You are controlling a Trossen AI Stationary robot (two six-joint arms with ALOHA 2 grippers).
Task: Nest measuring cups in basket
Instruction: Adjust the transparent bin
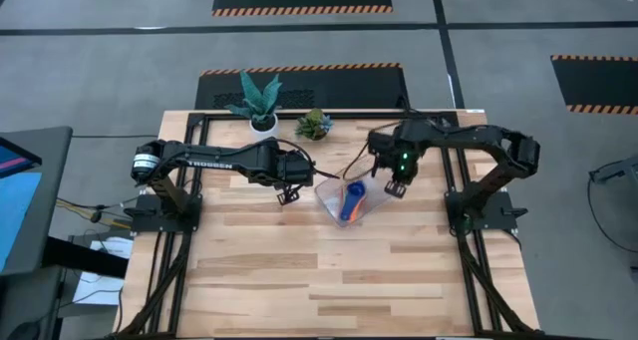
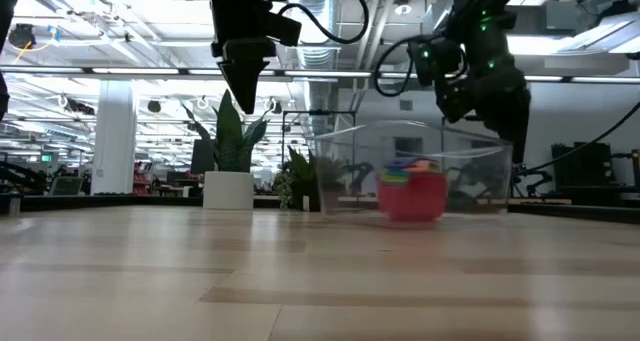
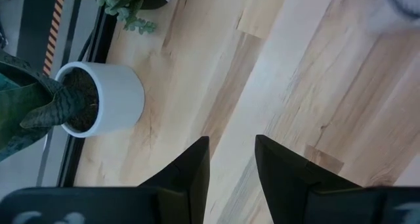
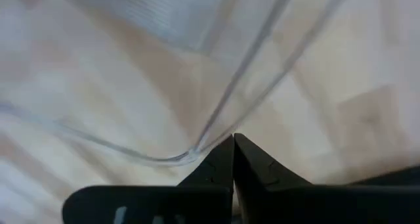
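Note:
The clear basket (image 1: 325, 193) stands on the wooden table right of centre, and its wall (image 2: 340, 171) also shows in the low view. Inside it sit nested measuring cups (image 1: 351, 201); a blue handle and an orange one show from above. From table height a red cup (image 2: 412, 195) shows, with other colours on top of it. My right gripper (image 1: 395, 188) is shut and points down at the basket's right far corner (image 4: 187, 155). My left gripper (image 1: 289, 193) hangs open over bare wood left of the basket, with nothing between its fingers (image 3: 190, 165). My right gripper points down with its shut fingertips (image 4: 223, 155) right at the basket's rounded rim corner (image 4: 164, 159). I cannot tell whether they touch the rim or hang just over it.
A white pot with a tall leafy plant (image 1: 261, 103) and a small green plant (image 1: 314, 124) stand at the table's far edge, behind the left gripper. The pot (image 3: 105, 99) shows in the left wrist view. Bare wood (image 1: 329, 280) fills the table's near half.

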